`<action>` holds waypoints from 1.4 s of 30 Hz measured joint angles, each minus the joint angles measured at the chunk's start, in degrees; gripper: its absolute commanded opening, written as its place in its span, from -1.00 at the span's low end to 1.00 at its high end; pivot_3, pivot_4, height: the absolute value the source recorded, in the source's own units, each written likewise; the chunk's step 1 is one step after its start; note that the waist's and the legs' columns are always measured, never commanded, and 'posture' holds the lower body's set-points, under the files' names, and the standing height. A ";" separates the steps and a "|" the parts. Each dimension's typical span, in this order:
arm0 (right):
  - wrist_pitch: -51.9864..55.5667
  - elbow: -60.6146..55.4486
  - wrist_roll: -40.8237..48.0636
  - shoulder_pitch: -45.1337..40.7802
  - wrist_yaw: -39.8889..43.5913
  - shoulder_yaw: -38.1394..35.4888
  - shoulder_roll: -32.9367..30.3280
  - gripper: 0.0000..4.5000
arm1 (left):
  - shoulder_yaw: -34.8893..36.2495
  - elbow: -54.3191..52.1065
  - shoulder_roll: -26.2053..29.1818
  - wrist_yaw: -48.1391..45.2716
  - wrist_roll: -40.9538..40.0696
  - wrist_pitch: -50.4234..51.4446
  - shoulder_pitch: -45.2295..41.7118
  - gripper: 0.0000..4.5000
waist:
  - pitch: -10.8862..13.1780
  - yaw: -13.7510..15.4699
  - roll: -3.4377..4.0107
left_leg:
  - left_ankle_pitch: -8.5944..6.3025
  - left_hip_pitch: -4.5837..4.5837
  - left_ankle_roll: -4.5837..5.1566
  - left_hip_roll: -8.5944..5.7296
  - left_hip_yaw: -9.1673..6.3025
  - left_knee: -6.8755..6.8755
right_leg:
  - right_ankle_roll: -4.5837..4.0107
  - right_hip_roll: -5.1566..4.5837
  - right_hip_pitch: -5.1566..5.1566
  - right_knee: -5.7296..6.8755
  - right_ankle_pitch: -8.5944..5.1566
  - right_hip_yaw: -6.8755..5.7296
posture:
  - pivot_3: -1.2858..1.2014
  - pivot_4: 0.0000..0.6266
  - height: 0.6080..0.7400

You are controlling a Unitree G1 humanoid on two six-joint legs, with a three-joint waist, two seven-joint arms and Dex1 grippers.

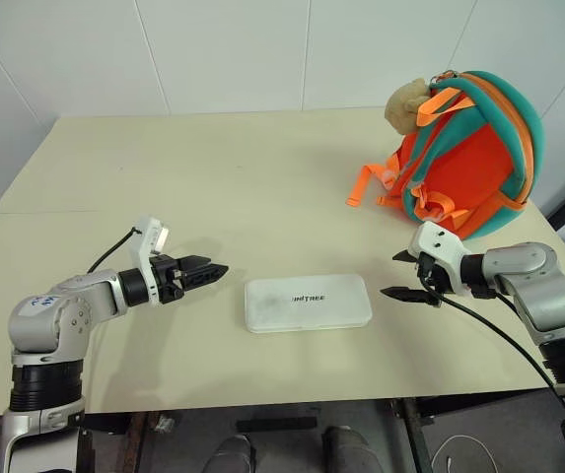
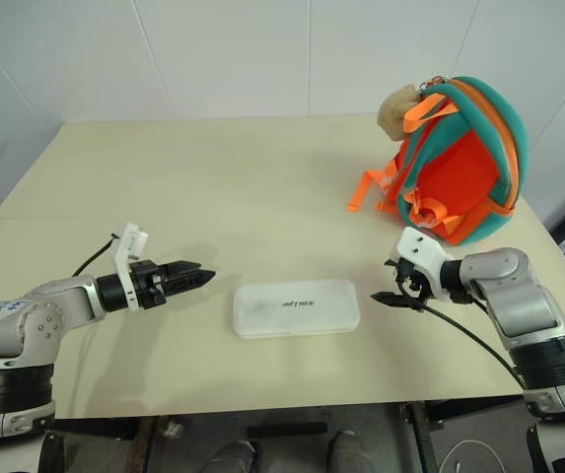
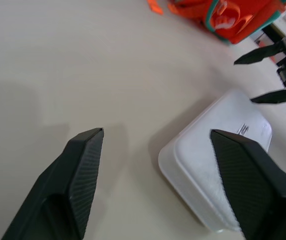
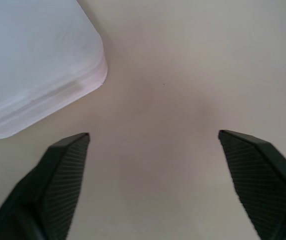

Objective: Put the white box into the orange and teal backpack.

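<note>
- The white box [image 1: 307, 303] is a flat, long rectangular case with rounded corners and small dark lettering on its top; it lies flat on the cream tabletop [image 1: 213, 187], low in the centre of the head views.
- The orange and teal backpack [image 1: 464, 158] stands at the upper right of the frame, orange body with teal trim, orange webbing straps trailing onto the tabletop, and a tan plush toy [image 1: 407, 104] at its top left edge. It is well apart from the box.
- The left pincer [image 1: 203, 273] sits at the lower left, pointing toward the box's left end, near it but not touching. Its two black fingers [image 3: 83, 175] are spread wide in the left wrist view and hold nothing.
- The right pincer [image 1: 405, 275] sits at the lower right, just beside the box's right end, apart from it. Its fingers [image 4: 63, 170] are spread wide over bare tabletop and hold nothing, with a corner of the box nearby.
</note>
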 measured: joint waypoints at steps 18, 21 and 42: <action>-0.15 0.70 0.02 0.10 -3.99 0.01 2.05 1.00 | 7.58 21.10 -3.60 12.89 -17.58 26.75 -5.21 0.98 | 0.00 0.14 0.00 | 0.13 0.04 -0.26 -0.01 0.00 0.03 | -0.01 0.00 0.00 0.05 0.01 0.02 | 0.03 -0.52 1.00; -0.08 0.47 0.02 0.11 -4.22 0.01 2.29 1.00 | 8.90 22.67 -4.98 15.67 -19.86 26.68 -5.31 0.98 | 0.00 0.19 0.00 | 0.14 0.05 -0.27 -0.01 0.00 0.04 | -0.01 0.00 0.02 0.06 0.01 0.02 | 0.03 -0.52 1.00; -0.15 -0.23 -0.08 0.11 -5.16 0.29 4.55 1.00 | 10.06 26.63 -11.98 28.11 -28.07 26.01 -7.41 0.98 | -0.01 1.66 0.00 | 0.16 0.08 -0.30 -0.04 0.01 0.13 | 0.05 -0.01 0.15 -0.02 0.10 0.03 | 0.03 -0.52 1.00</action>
